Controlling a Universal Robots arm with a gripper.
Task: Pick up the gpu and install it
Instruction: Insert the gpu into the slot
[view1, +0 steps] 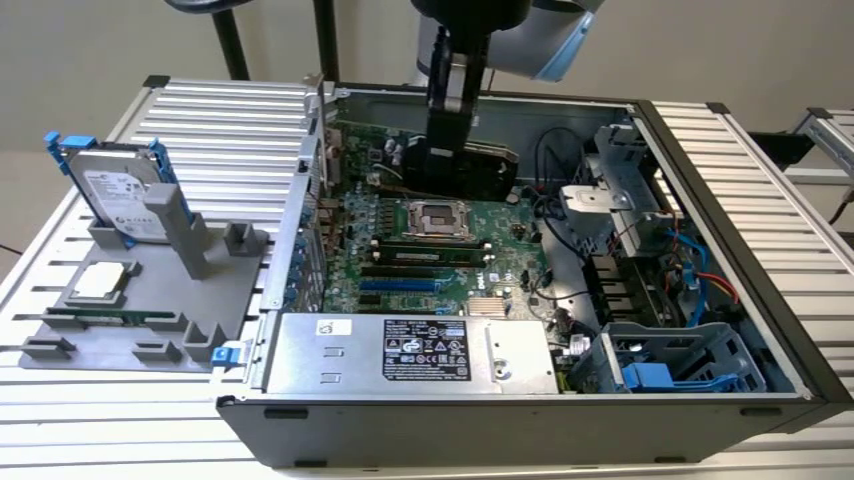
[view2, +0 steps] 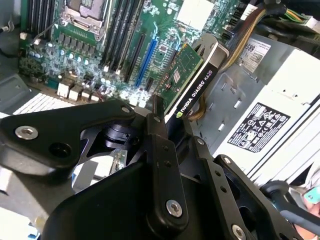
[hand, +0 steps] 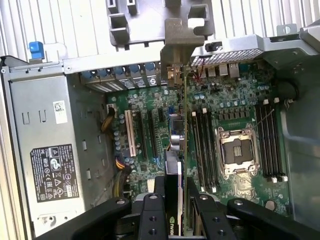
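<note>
My gripper reaches down into the open computer case and is shut on the gpu, a black-shrouded card held on edge over the back part of the green motherboard. In the second wrist view the gpu shows its green board face and black edge, running out from my gripper. In the first wrist view the gpu appears edge-on between my gripper and the case's rear wall, its silver bracket at that wall, over the expansion slots. I cannot tell whether it touches a slot.
The CPU socket and memory slots lie beside the card. A silver power supply fills the case's near side, with a blue drive cage and cables on the exterior view's right. A hard drive with blue rails stands on a grey fixture on the exterior view's left.
</note>
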